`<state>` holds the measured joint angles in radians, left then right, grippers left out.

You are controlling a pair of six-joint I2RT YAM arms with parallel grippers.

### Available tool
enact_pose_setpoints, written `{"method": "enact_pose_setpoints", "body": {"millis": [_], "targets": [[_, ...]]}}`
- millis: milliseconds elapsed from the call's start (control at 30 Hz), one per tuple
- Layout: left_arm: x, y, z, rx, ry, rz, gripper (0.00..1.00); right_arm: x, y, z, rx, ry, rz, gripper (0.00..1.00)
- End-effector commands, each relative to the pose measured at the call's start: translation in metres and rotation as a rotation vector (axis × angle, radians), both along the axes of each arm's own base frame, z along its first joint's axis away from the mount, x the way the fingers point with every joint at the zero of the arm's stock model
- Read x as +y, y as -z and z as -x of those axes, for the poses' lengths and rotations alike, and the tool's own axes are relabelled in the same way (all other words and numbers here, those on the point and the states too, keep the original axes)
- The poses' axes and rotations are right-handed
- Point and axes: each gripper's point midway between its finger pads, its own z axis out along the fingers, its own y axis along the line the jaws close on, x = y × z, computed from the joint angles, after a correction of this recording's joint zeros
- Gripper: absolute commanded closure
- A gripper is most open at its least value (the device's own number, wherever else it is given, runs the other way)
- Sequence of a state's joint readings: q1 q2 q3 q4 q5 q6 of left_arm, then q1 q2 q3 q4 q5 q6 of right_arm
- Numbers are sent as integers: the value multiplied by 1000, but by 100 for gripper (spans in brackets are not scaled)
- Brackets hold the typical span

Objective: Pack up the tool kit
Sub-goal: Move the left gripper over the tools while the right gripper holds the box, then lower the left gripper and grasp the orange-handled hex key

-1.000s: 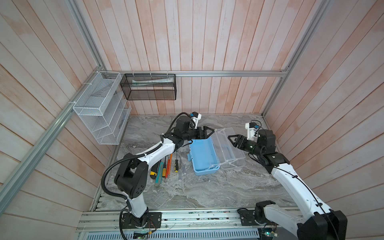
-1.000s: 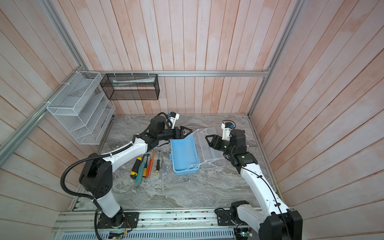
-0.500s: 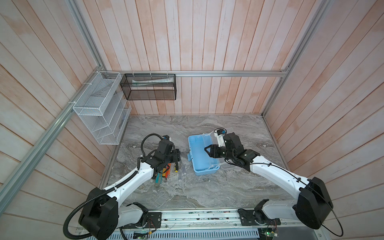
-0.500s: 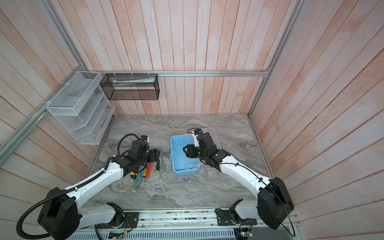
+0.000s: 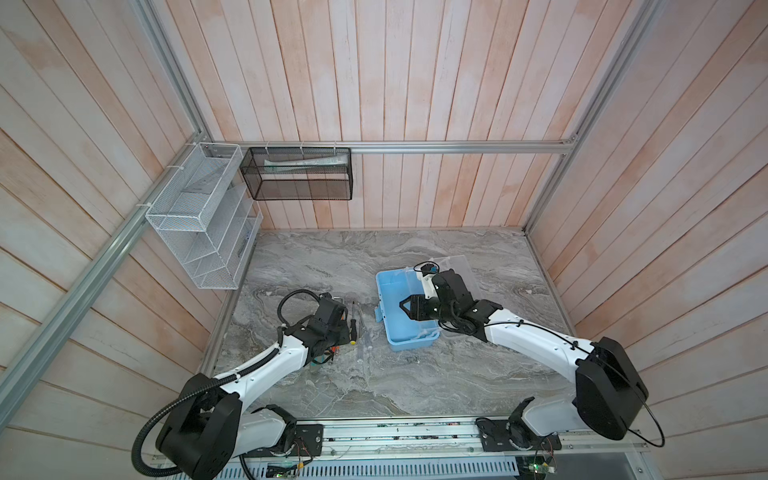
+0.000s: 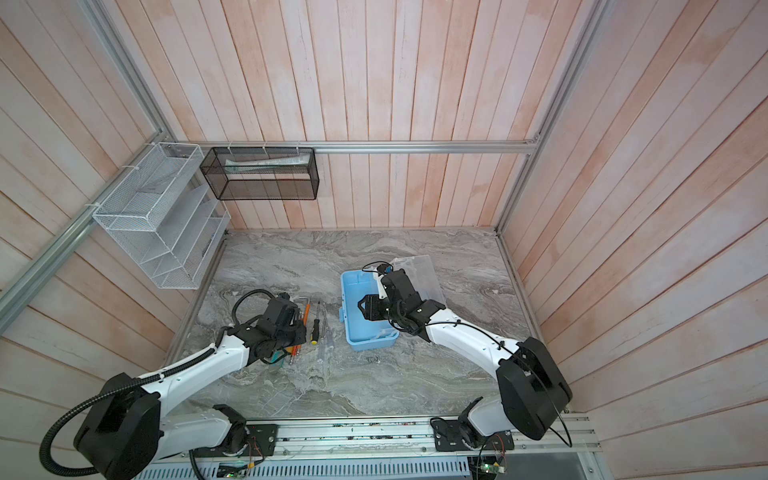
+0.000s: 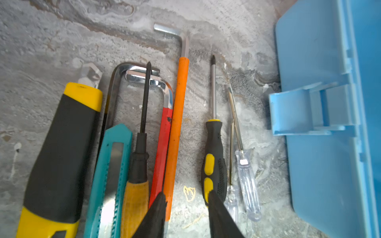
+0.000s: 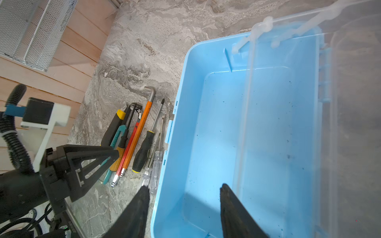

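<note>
Several hand tools (image 8: pixel 134 144) lie in a row on the grey marble table (image 7: pixel 61 41), beside the open light-blue plastic box (image 8: pixel 191 68), likely staged for loading.

Left gripper (image 7: pixel 186 193): jaws parted, empty, between the orange-sleeved hex key (image 7: pixel 177 123) and the black-and-yellow screwdriver (image 7: pixel 214 156).

Right gripper (image 8: pixel 184 186): jaws parted, hovering above the open box's interior.

The tool handle ends are cut off.

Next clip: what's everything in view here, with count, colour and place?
tool box: one, light blue, open, empty, right of tools
lid: one, clear, swung open right of box
utility knife: one, black-yellow, row's end farthest from box
box cutter: one, teal, beside knife
hex keys: three, orange, red, dark, mid-row
screwdrivers: four, amber-handled, black-yellow, two clear nearest box
rack: one, white mesh, left wall
basket: one, black mesh, back wall
table: one, grey marble, underneath
left gripper: one, black, open, over tool row
right gripper: one, black, open, over box
</note>
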<state>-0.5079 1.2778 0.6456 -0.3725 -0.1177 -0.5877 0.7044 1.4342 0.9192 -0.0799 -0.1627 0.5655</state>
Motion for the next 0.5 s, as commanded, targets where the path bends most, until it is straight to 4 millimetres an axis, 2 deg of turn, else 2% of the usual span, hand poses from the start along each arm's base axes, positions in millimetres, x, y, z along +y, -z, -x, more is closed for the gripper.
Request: {"method": "enact_pose_setpoints", "body": {"millis": [0, 233, 467], "targets": [[-2, -10, -22, -56, -9, -34, 70, 5, -9, -4, -20, 4, -25, 47], [-17, -9, -48, -68, 15, -34, 72, 3, -4, -8, -18, 19, -18, 49], [-18, -3, -62, -60, 3, -50, 73, -3, 0, -13, -7, 30, -22, 49]]}}
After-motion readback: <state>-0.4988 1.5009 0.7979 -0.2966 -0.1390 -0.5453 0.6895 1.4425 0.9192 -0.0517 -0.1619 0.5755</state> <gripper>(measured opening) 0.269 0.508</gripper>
